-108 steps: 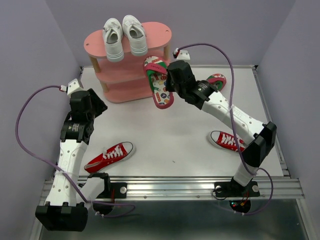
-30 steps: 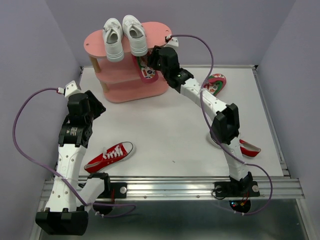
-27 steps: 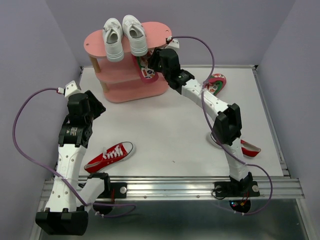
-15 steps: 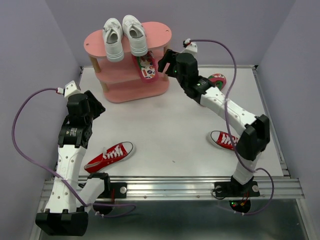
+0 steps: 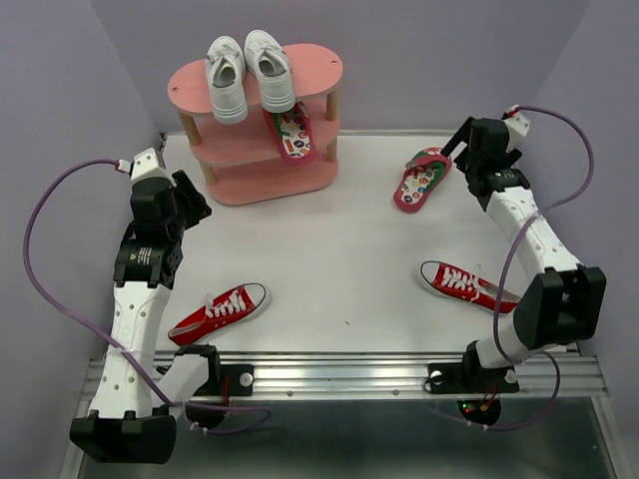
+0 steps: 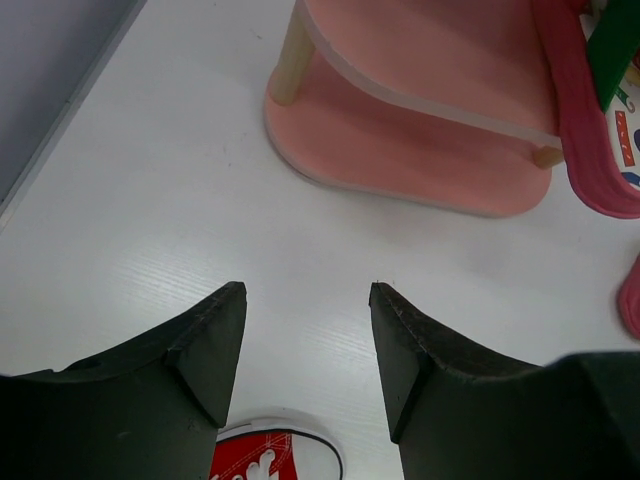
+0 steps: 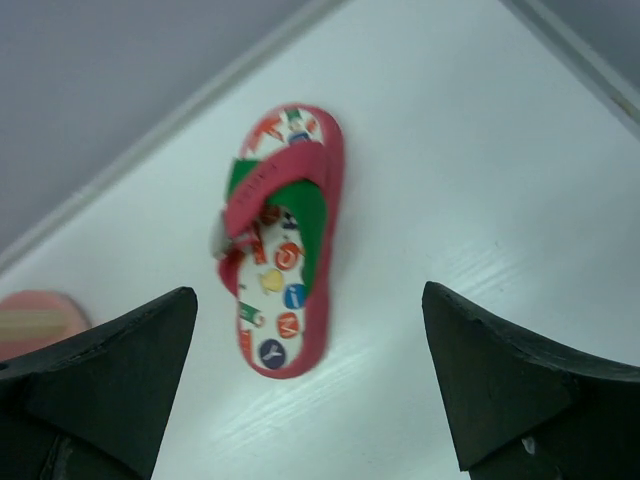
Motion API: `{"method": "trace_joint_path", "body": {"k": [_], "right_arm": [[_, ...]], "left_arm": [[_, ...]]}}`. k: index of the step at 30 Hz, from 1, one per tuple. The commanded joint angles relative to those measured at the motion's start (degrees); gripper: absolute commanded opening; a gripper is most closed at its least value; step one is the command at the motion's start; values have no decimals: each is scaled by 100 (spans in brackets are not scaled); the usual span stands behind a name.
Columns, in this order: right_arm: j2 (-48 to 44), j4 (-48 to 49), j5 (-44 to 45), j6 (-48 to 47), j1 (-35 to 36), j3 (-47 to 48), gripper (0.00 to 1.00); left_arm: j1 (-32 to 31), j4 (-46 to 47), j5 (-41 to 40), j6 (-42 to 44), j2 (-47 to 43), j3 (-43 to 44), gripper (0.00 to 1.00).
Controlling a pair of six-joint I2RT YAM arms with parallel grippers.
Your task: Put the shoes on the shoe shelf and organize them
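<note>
The pink shoe shelf (image 5: 315,65) stands at the back left. Two white sneakers (image 5: 246,72) sit on its top board. One red flip-flop (image 5: 294,136) lies on the middle tier. The other flip-flop (image 5: 419,180) (image 7: 280,250) lies flat on the table, and my right gripper (image 5: 461,150) (image 7: 310,300) hangs open above and beside it, holding nothing. One red canvas sneaker (image 5: 220,311) lies front left, and my left gripper (image 5: 188,198) (image 6: 305,300) is open and empty. Another red sneaker (image 5: 467,284) lies at the right.
In the left wrist view the shelf's bottom board (image 6: 430,160) and a wooden post (image 6: 292,50) are just ahead of the fingers. The purple walls close in on three sides. A metal rail (image 5: 339,374) runs along the near edge.
My right arm has drawn back from the shelf, leaving a flip-flop on the middle tier, and swung right over the other flip-flop with jaws opening wide. The left arm has barely shifted.
</note>
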Motion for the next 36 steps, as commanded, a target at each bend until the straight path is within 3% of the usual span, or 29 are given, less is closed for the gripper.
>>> {"method": "trace_joint_path", "body": {"k": [1, 9, 14, 20, 24, 25, 28, 36], "right_arm": [[789, -655, -595, -357, -87, 215, 100], [2519, -411, -752, -323, -394, 1006, 100], [3126, -164, -709, -191, -448, 1349, 97], [3444, 566, -472, -121, -448, 1401, 78], [3585, 768, -340, -76, -448, 1411, 60], [3472, 881, -340, -68, -448, 1359, 41], [2947, 1241, -410, -111, -448, 867, 1], [1433, 1007, -1471, -691, -255, -162, 1]], "left_arm": [[13, 244, 330, 57, 129, 8, 63], [4, 200, 278, 12, 226, 16, 63], [4, 130, 234, 30, 244, 43, 64], [4, 25, 242, -32, 156, 51, 64], [4, -107, 93, 3, 59, 52, 64], [4, -116, 67, -5, 50, 43, 64], [4, -81, 119, -40, 59, -10, 63], [4, 60, 260, -32, 235, -19, 64]]}}
